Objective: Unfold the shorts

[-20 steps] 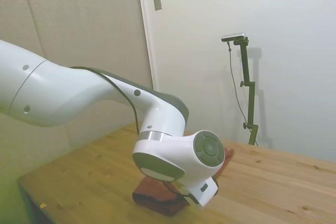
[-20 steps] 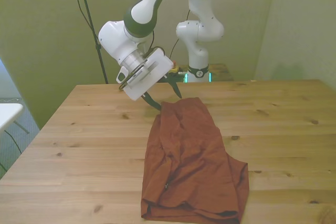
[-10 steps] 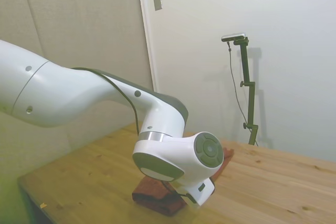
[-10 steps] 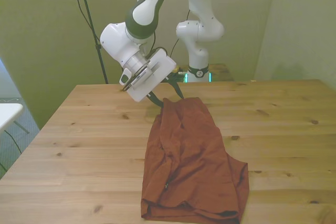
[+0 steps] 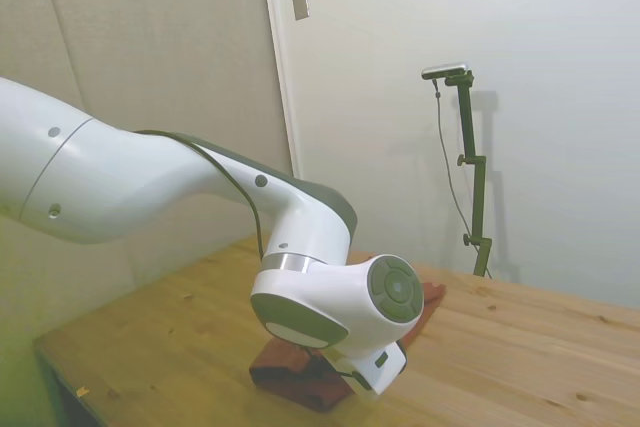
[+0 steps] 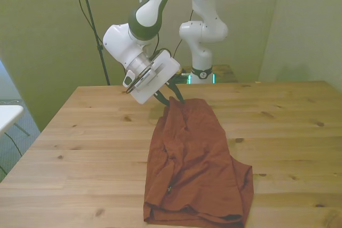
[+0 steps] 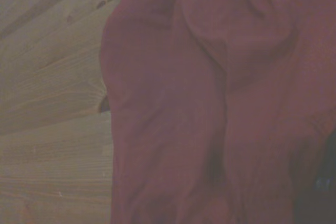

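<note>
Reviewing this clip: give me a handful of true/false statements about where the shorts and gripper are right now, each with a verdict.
1. The shorts lie on the wooden table. True.
2. The shorts are spread flat in a single layer. False: they are folded over and wrinkled, with layered edges at the near end.
3. The gripper is at the shorts' far edge, toward the robot's base. True.
4. The gripper hangs over the table's near edge. False: it is at the far end of the cloth.
5. A person's hand holds the shorts down. False: no person is in view.
</note>
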Controlling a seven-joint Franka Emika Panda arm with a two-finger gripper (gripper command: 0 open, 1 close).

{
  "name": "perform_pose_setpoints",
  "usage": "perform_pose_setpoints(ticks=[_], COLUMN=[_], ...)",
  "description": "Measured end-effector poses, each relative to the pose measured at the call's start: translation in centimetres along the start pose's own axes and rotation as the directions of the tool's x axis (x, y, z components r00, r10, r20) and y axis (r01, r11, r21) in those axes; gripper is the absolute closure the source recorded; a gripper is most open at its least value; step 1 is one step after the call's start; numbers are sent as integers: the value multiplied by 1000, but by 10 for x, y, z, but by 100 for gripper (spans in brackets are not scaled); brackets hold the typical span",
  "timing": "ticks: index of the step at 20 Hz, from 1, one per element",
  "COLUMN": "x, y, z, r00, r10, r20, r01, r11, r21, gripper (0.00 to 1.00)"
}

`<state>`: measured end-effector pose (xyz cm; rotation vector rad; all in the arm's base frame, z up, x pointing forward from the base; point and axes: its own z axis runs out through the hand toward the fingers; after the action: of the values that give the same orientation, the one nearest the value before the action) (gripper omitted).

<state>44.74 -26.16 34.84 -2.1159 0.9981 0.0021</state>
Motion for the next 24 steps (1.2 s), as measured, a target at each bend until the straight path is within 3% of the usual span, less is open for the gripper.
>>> perform_pose_setpoints(ticks=[5, 9, 11, 15, 24], x=[-6, -24, -39, -71, -126], y=[-10, -45, -59, -77, -114], z=[-3, 8, 17, 39, 53], r00=[1000, 996, 992, 982, 941], r10=[-27, -86, -111, -159, -325], r20=[-7, -34, -58, -102, -91], r01=[26, 80, 94, 102, 232], r11=[999, 988, 968, 901, 819], r21=[-19, -131, -231, -421, -525], gripper=[100, 100, 100, 100, 100])
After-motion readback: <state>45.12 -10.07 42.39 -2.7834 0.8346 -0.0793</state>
